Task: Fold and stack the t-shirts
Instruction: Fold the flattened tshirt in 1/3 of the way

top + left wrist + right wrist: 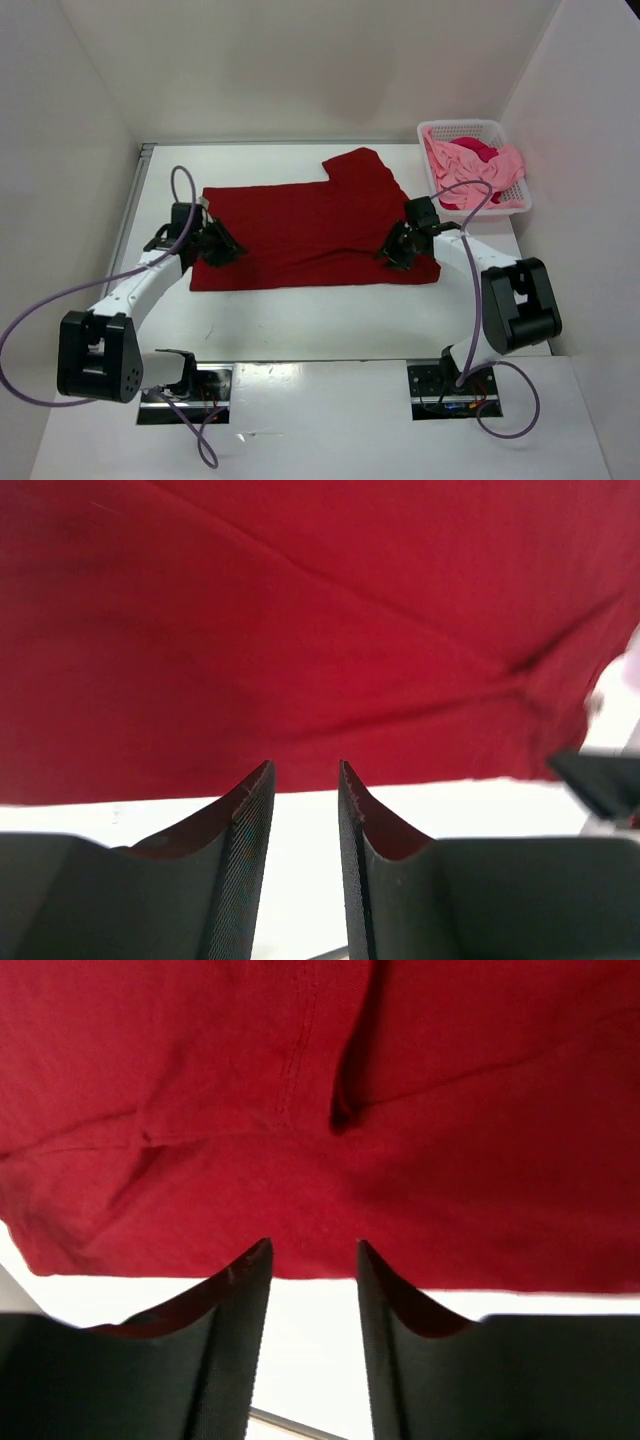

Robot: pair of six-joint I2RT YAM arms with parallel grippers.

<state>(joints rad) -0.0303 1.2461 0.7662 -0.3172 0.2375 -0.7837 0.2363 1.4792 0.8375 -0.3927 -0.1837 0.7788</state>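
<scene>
The dark red t-shirt [310, 225] lies flat in the middle of the bench [330, 320]. Its body is smoothed into a broad rectangle, and one sleeve juts out from its far right corner. Its near side, with the sleeve, is already folded in over the body; the shirt looks laid out as a base so that a clean fold can begin from its near edge.

Over the shirt's near left part the left fingers [225, 252] are well above the bench. The left wrist view shows them [245, 820] parted by a narrow gap with only bare bench between them, their tips just at the edge of the red cloth [320, 630]. They are open and hold nothing.

Over the shirt's near right part the right fingers [400, 250] are lower. In the right wrist view they [235, 1300] stand somewhat wider apart, tips at the edge, cloth [320, 1080] beyond them and none between. They too are open and empty. A seam and a small pucker run through the fabric just past them.

The two arms seem set over matching parts so that both can pinch the near edge together and carry it over evenly. A one-sided lift would likely skew or bunch the soft cloth.

Beyond the shirt's far right corner stands a white mesh basket [470, 127]. It holds the light pink t-shirt [505, 165] crumpled over its rim and the magenta t-shirt [478, 150] tucked beneath. Both appear to be waiting there, clear of the red one, and neither is folded.
</scene>
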